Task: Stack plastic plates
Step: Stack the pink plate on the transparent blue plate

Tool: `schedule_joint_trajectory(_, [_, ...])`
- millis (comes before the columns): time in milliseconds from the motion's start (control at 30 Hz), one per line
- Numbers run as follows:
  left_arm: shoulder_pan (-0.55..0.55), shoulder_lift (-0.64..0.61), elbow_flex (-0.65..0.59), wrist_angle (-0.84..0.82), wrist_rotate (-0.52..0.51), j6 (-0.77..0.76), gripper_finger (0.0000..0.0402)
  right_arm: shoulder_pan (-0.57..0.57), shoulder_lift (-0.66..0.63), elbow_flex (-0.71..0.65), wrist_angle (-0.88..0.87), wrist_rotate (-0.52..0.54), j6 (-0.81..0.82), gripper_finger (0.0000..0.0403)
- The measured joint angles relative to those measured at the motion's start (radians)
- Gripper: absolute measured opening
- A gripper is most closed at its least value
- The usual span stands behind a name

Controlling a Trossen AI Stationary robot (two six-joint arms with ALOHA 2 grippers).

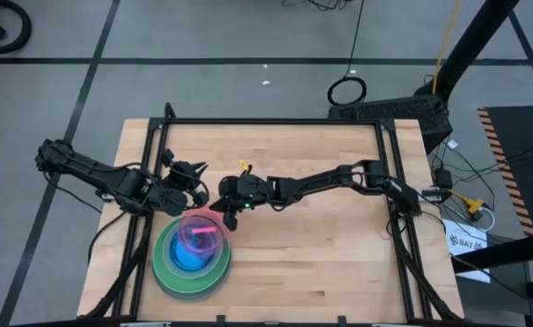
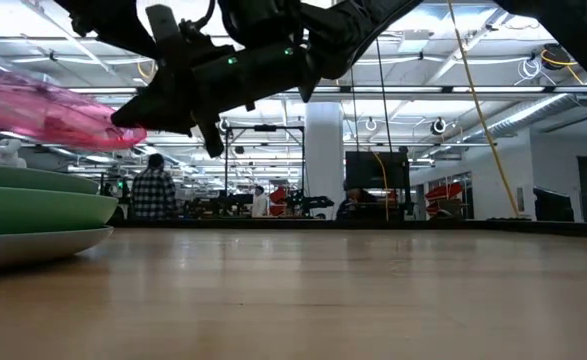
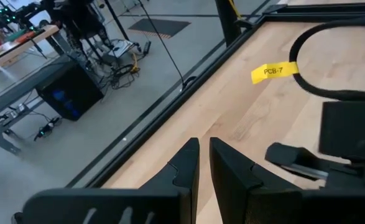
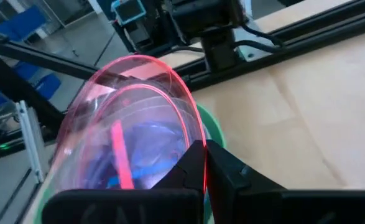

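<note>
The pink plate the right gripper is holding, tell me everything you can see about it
The pink plate is round, translucent plastic with a brighter pink rim, and the blue plate shows through it. The right gripper is shut on its edge, fingers pinching the rim. It hangs tilted above the stack of plates near the table's front left; it does not touch the stack. In the low view it slopes down toward the gripper, clear of the green plates below.
</note>
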Motion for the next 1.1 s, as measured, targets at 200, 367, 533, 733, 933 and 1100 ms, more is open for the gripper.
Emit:
schedule_joint_trajectory(200, [0.0,0.0,0.0,-0.007,0.0,-0.001,0.0047,0.0,0.001,0.0,0.0,0.05,-0.038,0.0])
schedule_joint_trajectory(367, [0.0,0.0,0.0,-0.007,0.0,-0.002,0.0047,0.0,0.001,0.0,-0.003,0.05,-0.038,0.0007])
schedule_joint_trajectory(533, [0.0,0.0,0.0,-0.007,0.0,-0.003,0.0047,0.0,0.001,0.0,-0.001,0.05,-0.038,0.0006])
schedule_joint_trajectory(733, [0.0,0.0,0.0,-0.007,0.0,-0.002,0.0047,0.0,0.001,-0.001,-0.002,0.05,-0.042,0.0005])
schedule_joint_trajectory(933, [0.0,0.0,0.0,-0.007,0.0,0.0,0.0047,0.0,0.001,-0.001,-0.002,0.05,-0.046,0.0007])
schedule_joint_trajectory(1100, [0.0,0.0,0.0,-0.007,0.0,0.001,0.0047,0.0,0.001,-0.001,-0.002,0.047,-0.053,0.0008])
